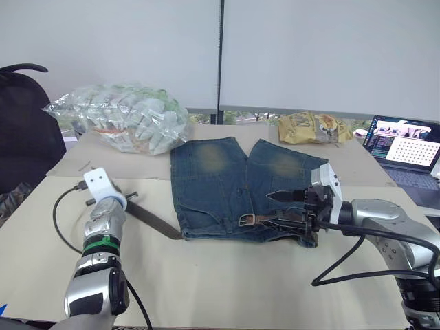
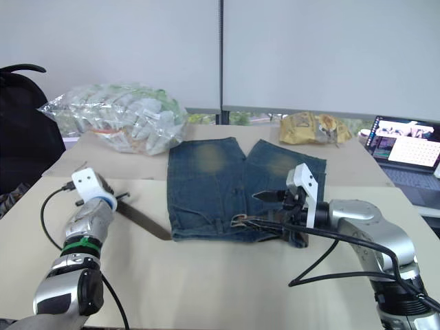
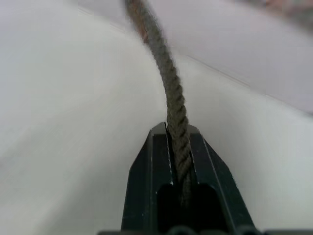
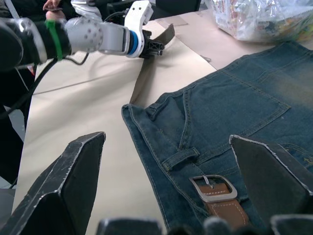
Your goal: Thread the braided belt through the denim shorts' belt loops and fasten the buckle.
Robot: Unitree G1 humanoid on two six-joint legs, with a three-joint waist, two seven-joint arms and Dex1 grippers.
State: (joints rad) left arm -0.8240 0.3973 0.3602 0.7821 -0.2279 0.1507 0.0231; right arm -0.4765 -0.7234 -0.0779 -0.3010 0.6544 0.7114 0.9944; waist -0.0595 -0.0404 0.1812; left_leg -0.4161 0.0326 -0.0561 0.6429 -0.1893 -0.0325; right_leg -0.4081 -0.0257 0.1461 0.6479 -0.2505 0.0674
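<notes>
Denim shorts (image 1: pixel 237 185) lay flat on the bench (image 1: pixel 227 289), waistband nearest the robot. The right tool (image 1: pixel 275 209), fingers spread wide and holding nothing, hovered at the waistband just right of the buckle (image 4: pixel 213 188). The braided belt (image 1: pixel 152 223) ran leftward along the waistband and out over the bench to the left tool (image 3: pixel 176 161), which was clamped on its free end. Farther back sat a plastic bag (image 1: pixel 127 117), a snack packet (image 1: pixel 313 128) and a laptop (image 1: pixel 405 152), none obstructing.
</notes>
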